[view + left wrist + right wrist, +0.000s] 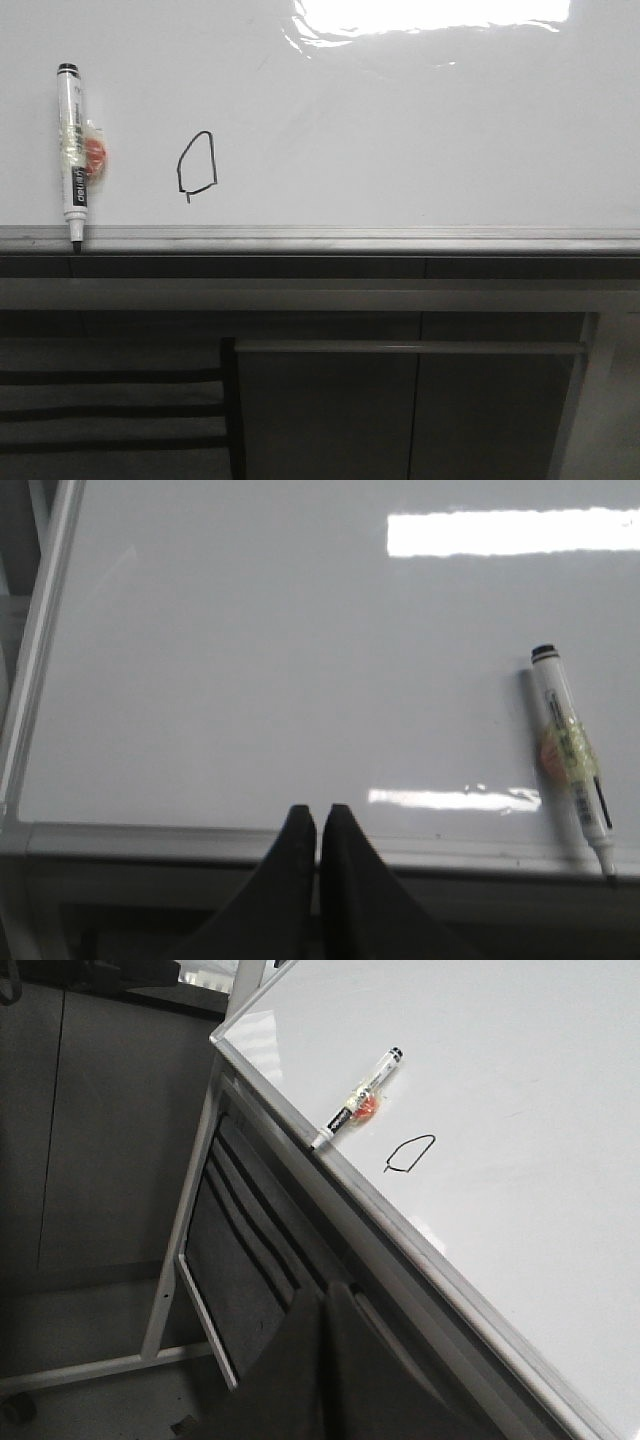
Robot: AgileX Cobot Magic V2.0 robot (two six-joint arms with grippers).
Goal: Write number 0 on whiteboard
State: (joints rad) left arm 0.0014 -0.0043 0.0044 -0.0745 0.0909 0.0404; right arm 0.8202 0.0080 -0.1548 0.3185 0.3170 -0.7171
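Nearest the front camera, grey cabinet panels (330, 400) sat below the whiteboard (420, 130); the number 0 (198, 163) was closed, beside the marker pen (75, 150). Left wrist: left gripper (318, 825) fingers together, empty. Right wrist: right gripper (325, 1305) likewise. I judged only clean withdrawal remained.

A thin black angular number 0 (198, 164) with a tiny tail sits low on the glossy whiteboard (400, 130).

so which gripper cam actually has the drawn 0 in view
The right wrist view: the number 0 shows beside the marker pen. The left wrist view shows only the pen.
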